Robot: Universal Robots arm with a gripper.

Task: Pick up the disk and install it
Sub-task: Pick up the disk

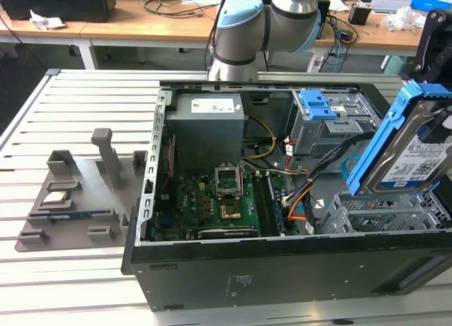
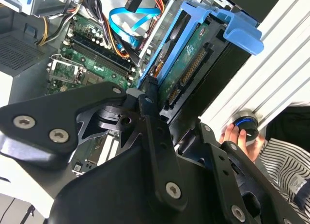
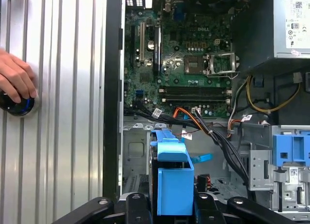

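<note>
The disk (image 1: 406, 153), a silver drive with a barcode label in a bright blue carrier, hangs tilted above the grey drive bay (image 1: 381, 213) at the exterior view's right end of the open computer case (image 1: 282, 284). My gripper (image 1: 443, 118) is shut on its upper end. In the second wrist view the disk (image 2: 193, 59) shows its green circuit side and connector between my black fingers (image 2: 150, 95). In the first wrist view the blue carrier (image 3: 174, 185) sits edge-on in my gripper (image 3: 172, 204), over the bay floor (image 3: 135, 151).
A grey cage with a blue latch (image 1: 321, 111) stands behind the bay, with cables (image 1: 318, 178) running across. The motherboard (image 1: 212, 199) lies mid-case. A grey parts fixture (image 1: 78, 192) sits at the exterior view's left. A person's hand (image 3: 14, 78) rests on a blue-ringed knob (image 3: 17, 105) beside the case.
</note>
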